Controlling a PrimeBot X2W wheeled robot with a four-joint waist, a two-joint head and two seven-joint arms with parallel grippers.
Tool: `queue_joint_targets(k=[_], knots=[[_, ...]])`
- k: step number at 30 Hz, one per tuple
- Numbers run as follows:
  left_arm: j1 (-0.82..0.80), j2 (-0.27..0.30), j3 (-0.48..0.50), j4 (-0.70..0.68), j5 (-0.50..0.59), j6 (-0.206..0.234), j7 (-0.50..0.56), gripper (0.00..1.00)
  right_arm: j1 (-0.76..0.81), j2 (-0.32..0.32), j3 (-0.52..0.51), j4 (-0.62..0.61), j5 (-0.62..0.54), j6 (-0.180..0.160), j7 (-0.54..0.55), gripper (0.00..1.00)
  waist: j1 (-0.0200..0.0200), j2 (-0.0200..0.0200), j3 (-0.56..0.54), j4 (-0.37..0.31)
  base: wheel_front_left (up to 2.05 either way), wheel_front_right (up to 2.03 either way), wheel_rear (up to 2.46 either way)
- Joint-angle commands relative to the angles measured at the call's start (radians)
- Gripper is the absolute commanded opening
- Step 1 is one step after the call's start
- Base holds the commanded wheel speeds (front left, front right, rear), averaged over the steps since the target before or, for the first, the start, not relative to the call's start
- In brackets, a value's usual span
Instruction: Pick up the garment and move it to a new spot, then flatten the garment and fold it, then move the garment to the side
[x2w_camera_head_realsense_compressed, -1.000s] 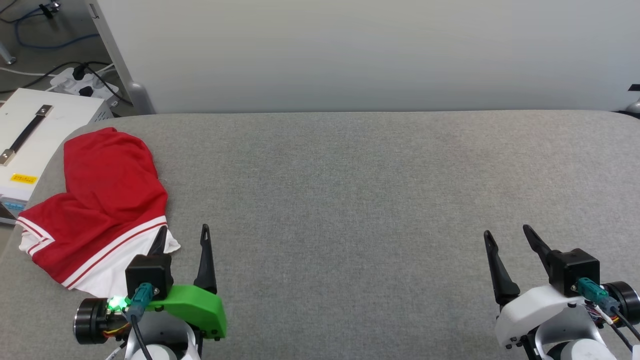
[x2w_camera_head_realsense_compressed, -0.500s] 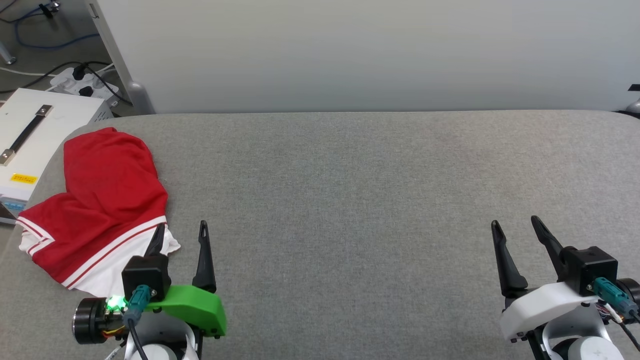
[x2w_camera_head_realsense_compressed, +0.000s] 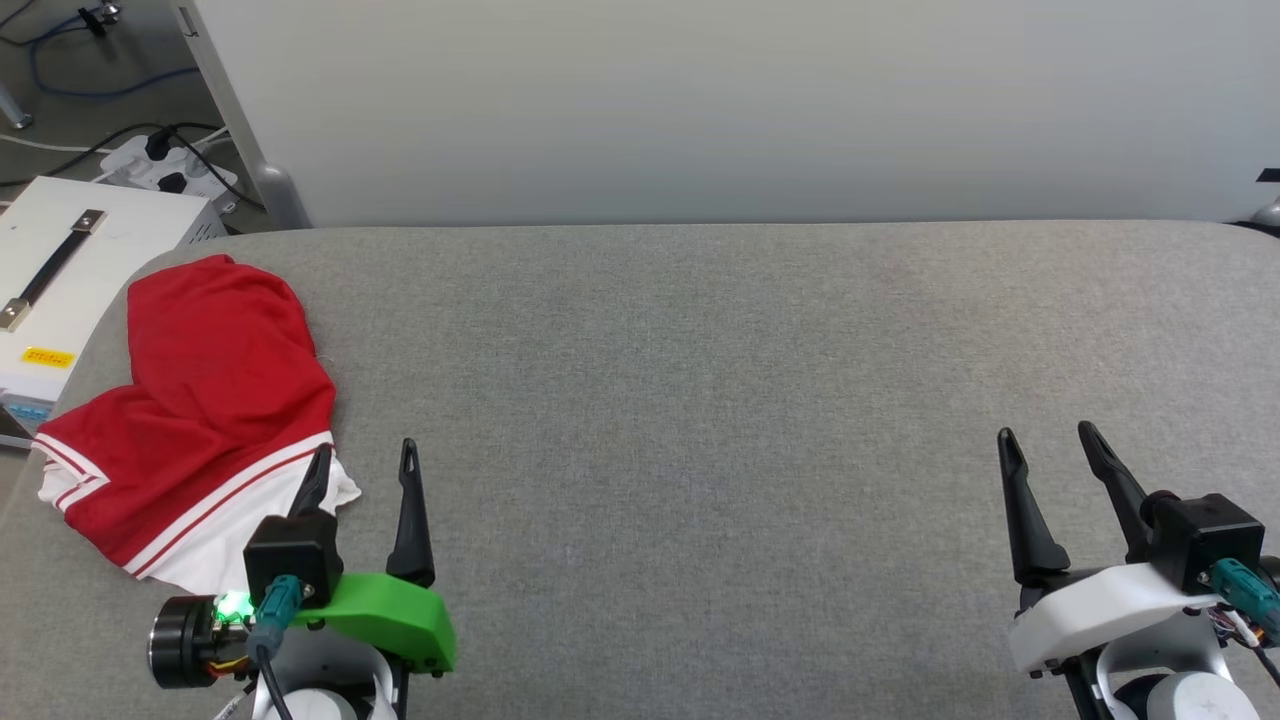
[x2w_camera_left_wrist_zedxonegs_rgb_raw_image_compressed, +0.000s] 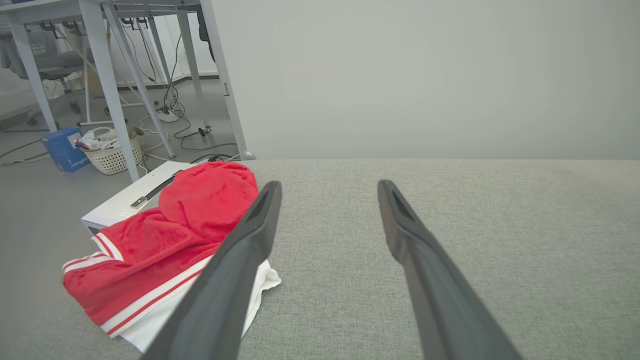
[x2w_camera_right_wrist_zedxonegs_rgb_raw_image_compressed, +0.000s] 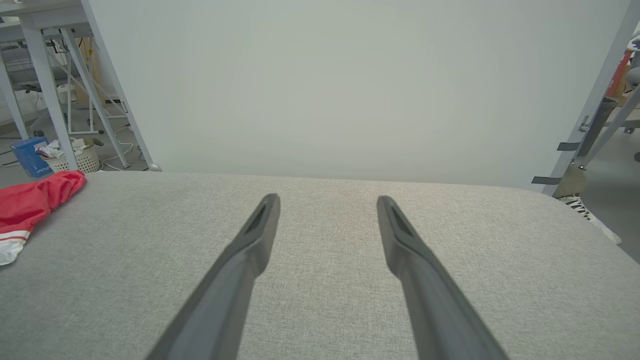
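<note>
Garment (x2w_camera_head_realsense_compressed: 200, 420): red jersey with a white, stripe-trimmed sleeve, lying crumpled at the far left edge of the grey padded table (x2w_camera_head_realsense_compressed: 700, 380), beside a white box (x2w_camera_head_realsense_compressed: 70, 260); neither flattened nor folded, and held by nothing. My left gripper (x2w_camera_head_realsense_compressed: 366, 450): fingers spread wide and empty, just beside the garment's white sleeve; the left finger overlaps the sleeve corner in the head view, and I cannot tell whether it touches. Table middle: plain grey cloth, in my judgement the likely new spot. My right gripper (x2w_camera_head_realsense_compressed: 1045, 432): fingers spread wide, empty, well apart from the garment at the far right. Step in hand, as I judge it: the first, the pick-up, not yet begun. Next move calls for my left fingers to go left and down onto a bunched fold, close on enough cloth, then lift and carry it toward the middle.
</note>
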Motion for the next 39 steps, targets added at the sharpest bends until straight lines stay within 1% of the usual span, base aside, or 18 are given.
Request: queue_joint_targets(k=[1,26,32,39], knots=[[0.005,-0.001,-0.002,0.002,-0.009,0.003,-0.01,1.0,0.011,0.0,-0.004,-0.011,0.014,0.0,-0.014,1.0,0.0,-0.0001,0.0,0.0,0.0,0.0,0.0],[0.015,-0.002,-0.01,0.029,-0.024,0.013,-0.063,1.0,0.039,0.001,-0.001,-0.019,0.041,0.0,-0.067,1.0,0.0,-0.0001,0.002,0.001,0.0,0.0,0.0],[0.012,-0.003,-0.011,0.035,-0.036,0.015,-0.076,1.0,0.043,0.001,0.009,-0.027,0.047,-0.001,-0.079,1.0,0.0,-0.0001,0.007,0.023,0.0,0.0,0.0],[0.002,-0.003,-0.001,0.036,-0.057,0.018,-0.091,1.0,0.043,0.001,0.025,-0.038,0.045,-0.001,-0.094,1.0,0.0,-0.0001,0.022,0.085,0.0,0.0,0.0]])
